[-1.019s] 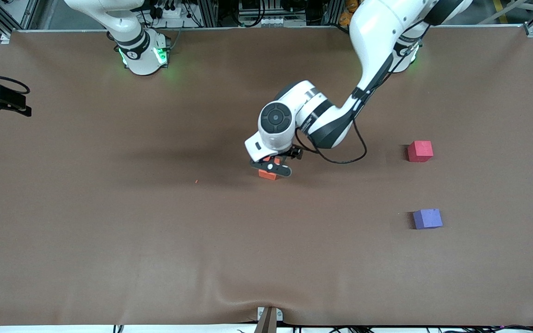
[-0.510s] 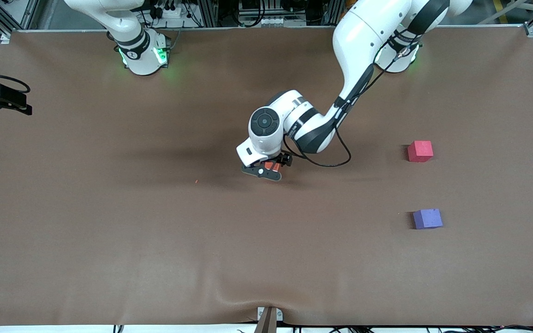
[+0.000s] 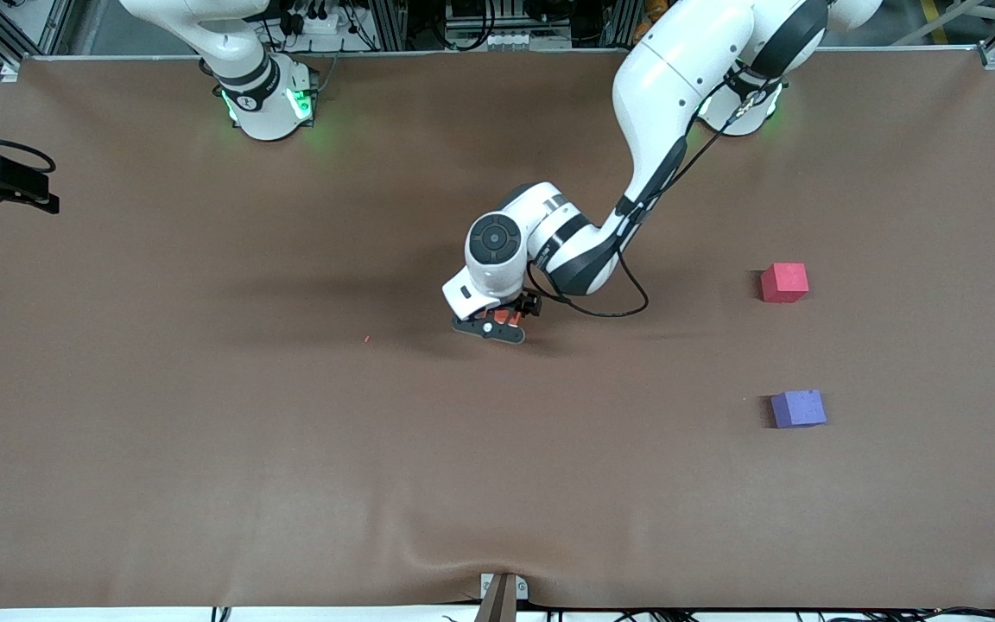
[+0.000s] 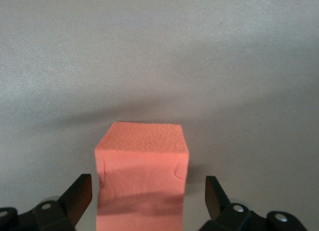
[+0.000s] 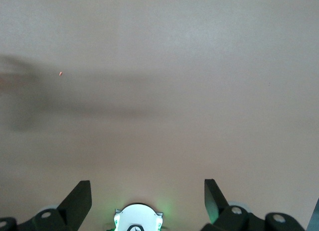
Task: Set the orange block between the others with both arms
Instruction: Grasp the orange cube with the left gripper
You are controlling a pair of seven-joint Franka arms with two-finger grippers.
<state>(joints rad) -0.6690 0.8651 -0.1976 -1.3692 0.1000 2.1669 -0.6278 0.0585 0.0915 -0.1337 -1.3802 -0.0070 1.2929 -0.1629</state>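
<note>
Left gripper (image 4: 144, 198) sits low at mid-table, fingers spread wide either side of the orange block (image 4: 142, 181), gaps visible on both sides, so no pinch yet. Block rests on the brown table (image 3: 204, 432), directly between the fingers. Over the last second the left arm has dropped and swung in over the block, which now shows only as a sliver under the hand. Judgement: grasp is set up, closing comes next. Well apart from the gripper, toward the left arm's end, purple-blue cube (image 3: 798, 409) and red-pink cube (image 3: 784, 282) leave a free slot between them. Right gripper (image 5: 144, 198) is also spread, holding nothing, waiting up above its own base.
</note>
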